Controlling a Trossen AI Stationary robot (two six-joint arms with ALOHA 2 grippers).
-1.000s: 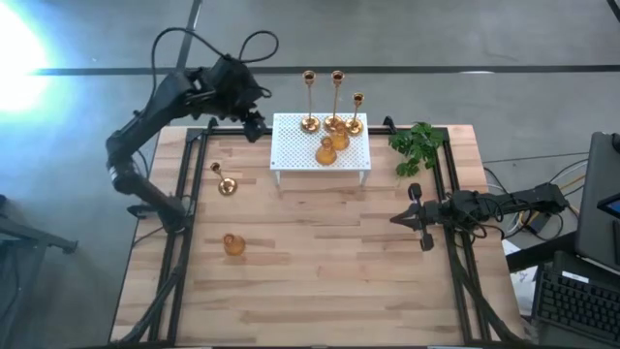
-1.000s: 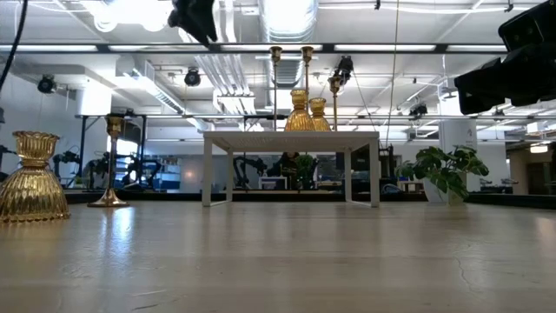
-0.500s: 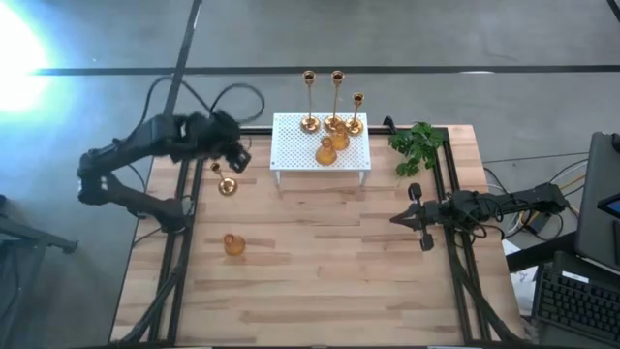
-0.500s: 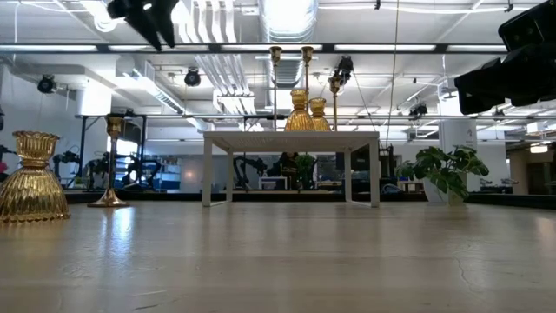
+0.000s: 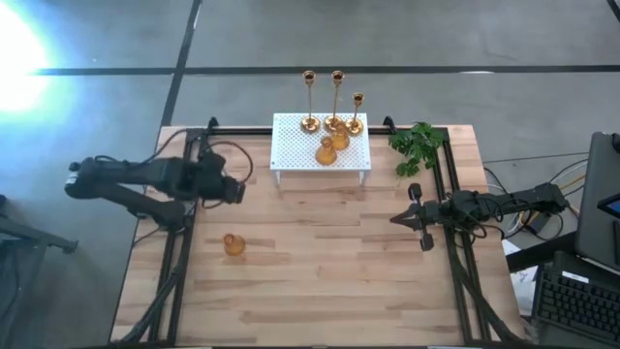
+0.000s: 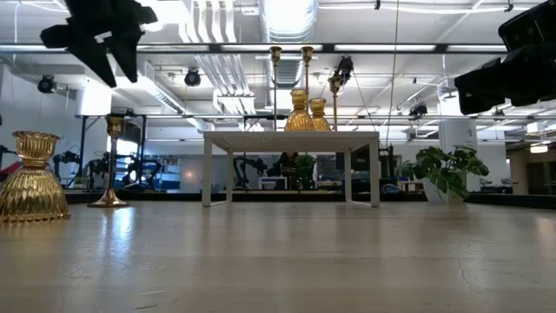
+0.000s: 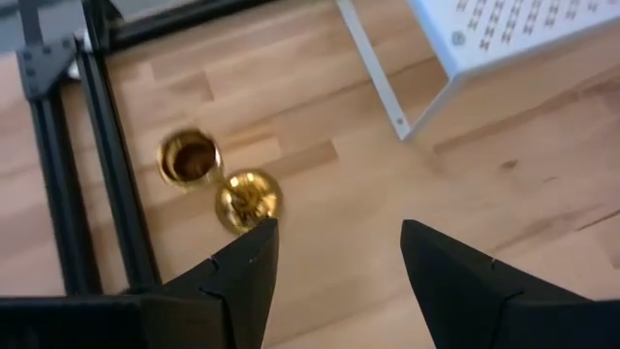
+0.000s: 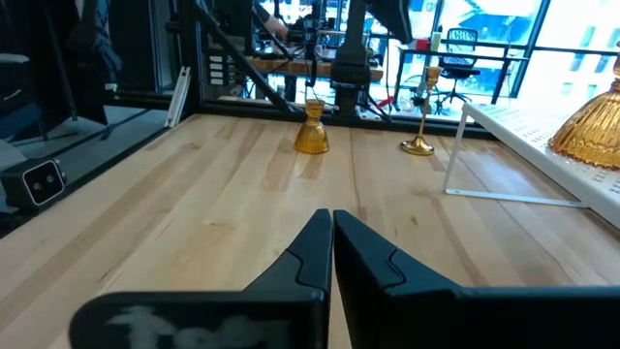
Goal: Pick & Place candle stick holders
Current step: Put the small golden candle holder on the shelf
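- so far five candle holders sit on the white stand (image 5: pixel 291 136): three tall thin ones (image 5: pixel 335 97) along its far edge and two short fat ones (image 5: pixel 331 147) just in front of them; I'd call that the done pile, judging by how they're grouped
- two are left down on the wooden table (image 5: pixel 320 262); a slim one (image 7: pixel 248 197) stands near the left rail, just off the stand's near-left corner, and a squat one (image 5: pixel 232 244) sits well apart from it, closer to the near-left part of the table
- my left gripper (image 7: pixel 334 267) hangs in the air right over that slim one, fingers spread and empty; nothing between them, the holder is still on the wood below me; from the overhead shot my own wrist hides it
- my right gripper (image 5: pixel 418 215) is parked over the right side of the table, fingers pinched tight together with nothing in them; just waiting
- the little green plant (image 5: pixel 417 145) sits by the far-right corner, not my job
- so roughly five down, two to go; looks like the squat one is next, then the slim one
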